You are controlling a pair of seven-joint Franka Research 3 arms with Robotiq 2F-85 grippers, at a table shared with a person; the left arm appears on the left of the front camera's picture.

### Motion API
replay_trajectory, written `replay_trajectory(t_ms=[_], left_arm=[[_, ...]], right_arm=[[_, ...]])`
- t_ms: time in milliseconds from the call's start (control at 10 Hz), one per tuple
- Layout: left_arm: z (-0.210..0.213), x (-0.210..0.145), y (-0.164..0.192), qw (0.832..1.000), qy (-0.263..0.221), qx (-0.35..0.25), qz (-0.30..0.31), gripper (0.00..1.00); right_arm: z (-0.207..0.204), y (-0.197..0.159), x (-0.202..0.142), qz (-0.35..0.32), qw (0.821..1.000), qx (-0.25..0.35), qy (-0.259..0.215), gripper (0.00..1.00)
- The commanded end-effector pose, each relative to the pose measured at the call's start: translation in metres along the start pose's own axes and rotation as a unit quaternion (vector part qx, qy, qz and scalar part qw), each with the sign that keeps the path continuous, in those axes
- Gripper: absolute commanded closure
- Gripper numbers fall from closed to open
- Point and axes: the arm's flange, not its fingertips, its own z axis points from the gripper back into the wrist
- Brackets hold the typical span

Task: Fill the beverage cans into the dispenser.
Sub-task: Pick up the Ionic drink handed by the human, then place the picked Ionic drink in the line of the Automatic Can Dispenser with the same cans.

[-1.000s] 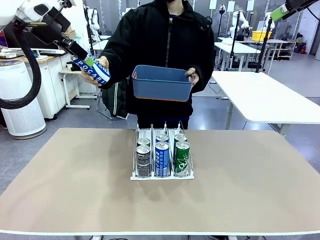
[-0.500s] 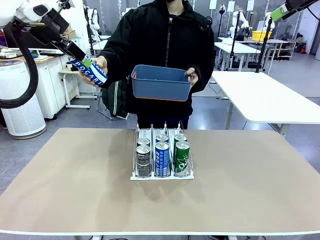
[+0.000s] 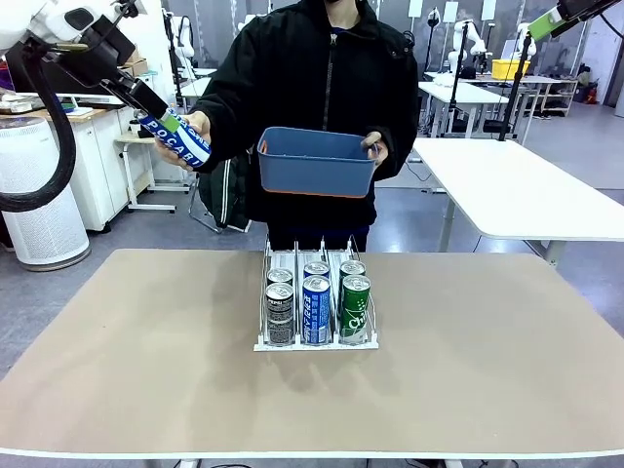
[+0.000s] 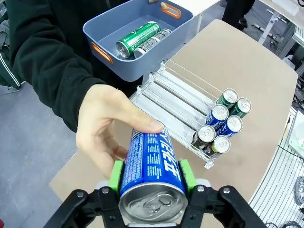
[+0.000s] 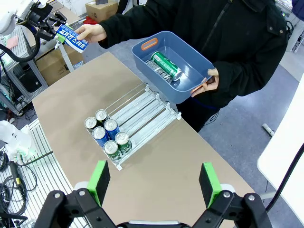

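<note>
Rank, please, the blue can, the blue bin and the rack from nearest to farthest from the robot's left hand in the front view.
1. Blue can, gripped in the left hand, upper left.
2. Blue bin, held by the person, centre.
3. Rack, on the table, lowest.

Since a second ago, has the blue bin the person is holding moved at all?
No. The blue bin is at the same height above the dispenser as before, with its sides lined up with the rack's sides.
</note>
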Motion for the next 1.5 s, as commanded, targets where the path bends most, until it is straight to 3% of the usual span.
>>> replay_trajectory(t_ms=[0, 1400], left_arm=[[0.0013, -0.0002, 0.0014, 1.000, -0.001, 0.006, -0.002, 0.76], [0.0013, -0.0002, 0.0014, 1.000, -0.001, 0.006, -0.002, 0.76]], right_arm=[[-0.0013, -0.0006, -0.0012, -0.002, 1.000, -0.003, -0.002, 0.00], [-0.0013, -0.0006, -0.0012, -0.002, 1.000, -0.003, -0.002, 0.00]])
